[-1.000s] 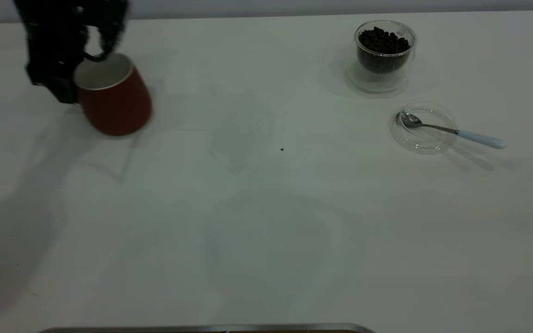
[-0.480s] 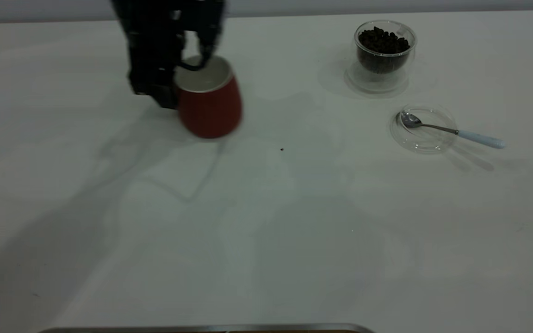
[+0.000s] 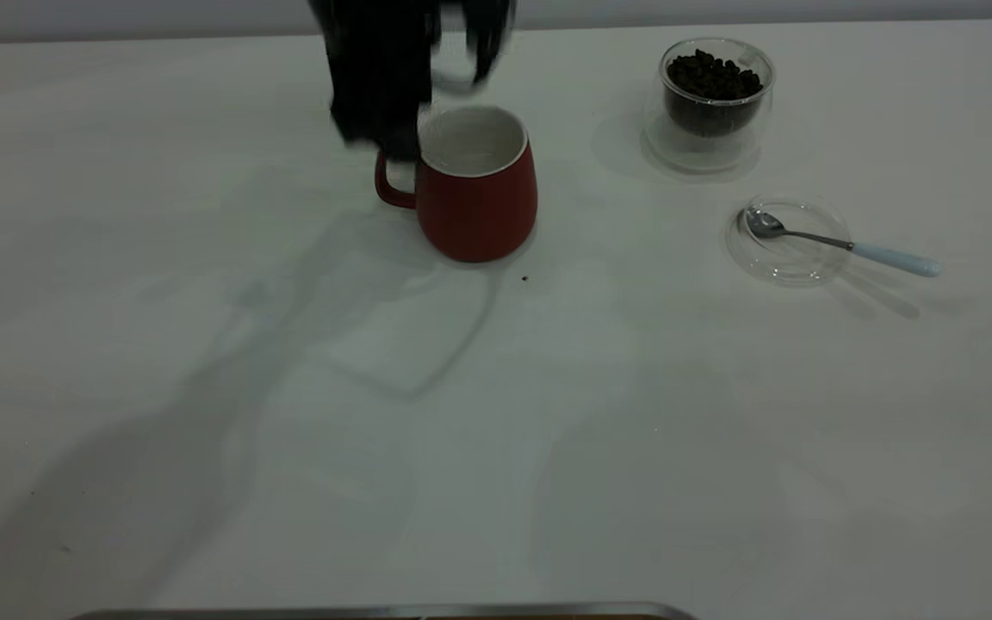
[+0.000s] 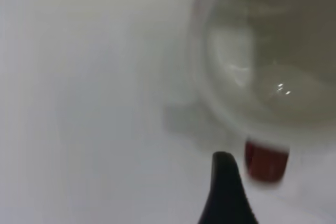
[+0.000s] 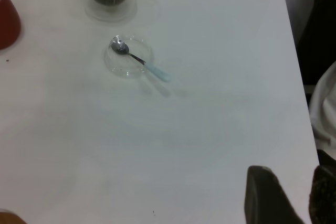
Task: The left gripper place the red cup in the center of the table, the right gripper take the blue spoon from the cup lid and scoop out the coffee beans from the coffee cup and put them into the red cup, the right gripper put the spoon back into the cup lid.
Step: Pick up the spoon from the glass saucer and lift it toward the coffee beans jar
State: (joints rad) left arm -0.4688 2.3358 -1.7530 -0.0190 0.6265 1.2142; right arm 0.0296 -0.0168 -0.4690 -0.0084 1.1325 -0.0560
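The red cup (image 3: pixel 479 194) stands upright on the white table (image 3: pixel 496 430) near its middle, handle toward the left arm. My left gripper (image 3: pixel 453 82) hovers just above its rim, blurred, fingers apart and holding nothing. In the left wrist view one finger (image 4: pixel 224 163) shows beside the cup's red handle (image 4: pixel 265 162). The coffee cup (image 3: pixel 714 95) with coffee beans (image 3: pixel 711 77) stands at the back right. The blue spoon (image 3: pixel 849 245) lies with its bowl in the cup lid (image 3: pixel 787 258). My right gripper (image 5: pixel 294 192) is open and empty, far from the spoon (image 5: pixel 139 60) and out of the exterior view.
One stray bean (image 3: pixel 524 278) lies on the table just in front of the red cup. A metal edge (image 3: pixel 375 611) runs along the table's near side. The table's right edge (image 5: pixel 294 77) shows in the right wrist view, with dark things beyond it.
My left gripper carried the tilted red cup rightward from the far left to the middle, set it upright, and has let go and risen above its rim.
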